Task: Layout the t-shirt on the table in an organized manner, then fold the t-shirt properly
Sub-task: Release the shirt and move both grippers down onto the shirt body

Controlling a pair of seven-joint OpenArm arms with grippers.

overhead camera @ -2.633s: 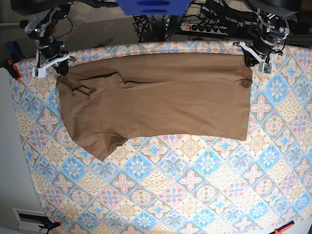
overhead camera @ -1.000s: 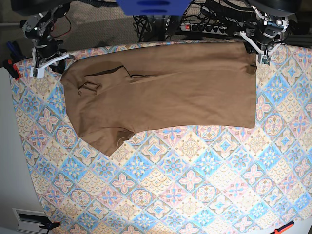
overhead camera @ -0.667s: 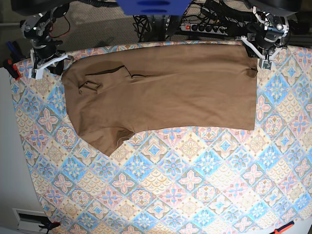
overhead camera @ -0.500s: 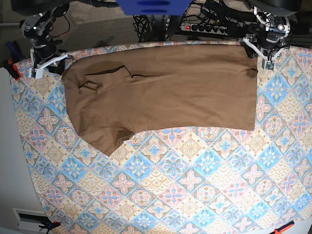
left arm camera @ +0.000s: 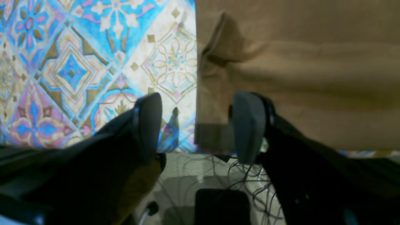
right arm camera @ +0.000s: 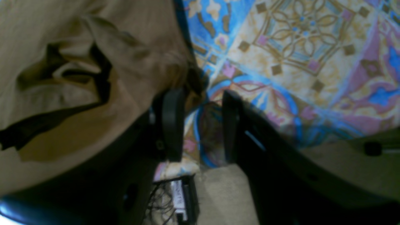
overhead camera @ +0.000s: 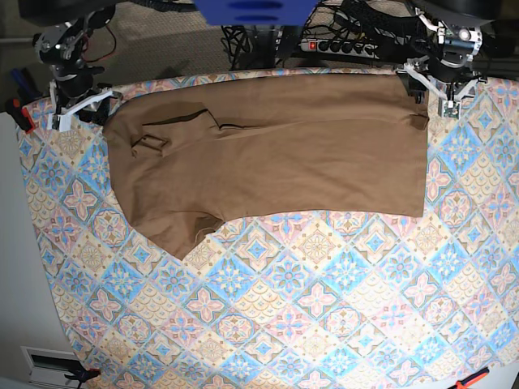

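The tan-brown t-shirt (overhead camera: 276, 154) lies spread flat along the far side of the table (overhead camera: 284, 308), hem to the right, collar and sleeves to the left. One sleeve points toward the near side and the collar area is rumpled. My left gripper (overhead camera: 431, 87) hovers open at the shirt's far right corner. In the left wrist view that hem corner (left arm camera: 212, 134) sits loose between the spread fingers of the left gripper (left arm camera: 198, 128). My right gripper (overhead camera: 79, 113) stands open just off the shirt's far left edge. The right wrist view shows creased fabric (right arm camera: 78, 62) beside the right gripper (right arm camera: 200, 125), with tablecloth (right arm camera: 297, 47) in the gap.
A power strip (overhead camera: 340, 44) and tangled cables lie on the floor beyond the far table edge. Clamps (overhead camera: 16, 109) grip the cloth at the left edge, and an orange one (overhead camera: 474, 377) at the near right corner. A blue part (overhead camera: 251, 10) hangs over the top centre.
Both grippers have opened and let go of the shirt's far corners. The left gripper has shifted slightly right and back. The shirt stays where it was laid.
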